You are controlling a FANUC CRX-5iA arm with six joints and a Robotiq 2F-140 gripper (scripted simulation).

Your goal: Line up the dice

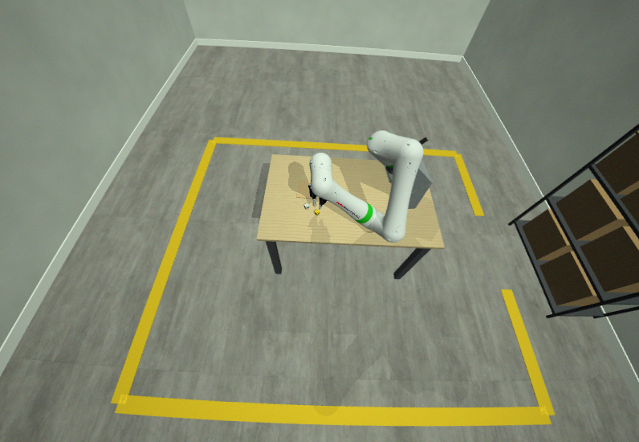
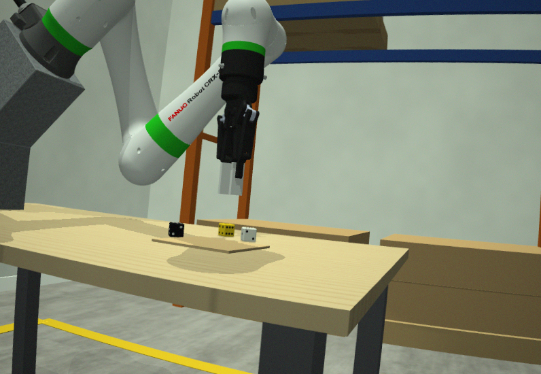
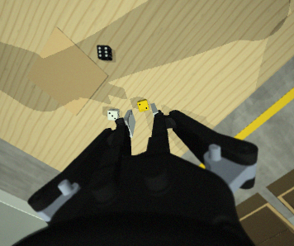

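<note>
Three dice sit on the wooden table [image 2: 306, 282], none of them on the mat [image 2: 209, 245]. From the side view, the black die [image 2: 176, 229] stands left of centre just behind the mat's far edge, the yellow die [image 2: 226, 228] a little right of it, and the white die [image 2: 248, 234] just beside the yellow one, near the mat's right end. In the wrist view the mat [image 3: 66, 74] lies upper left, the black die [image 3: 105, 52] close to its right corner, the white die [image 3: 113, 114] and yellow die [image 3: 144, 106] near the middle. High above them hangs the gripper [image 2: 231, 181], its jaws drawn partly together with a narrow gap and nothing between them.
</note>
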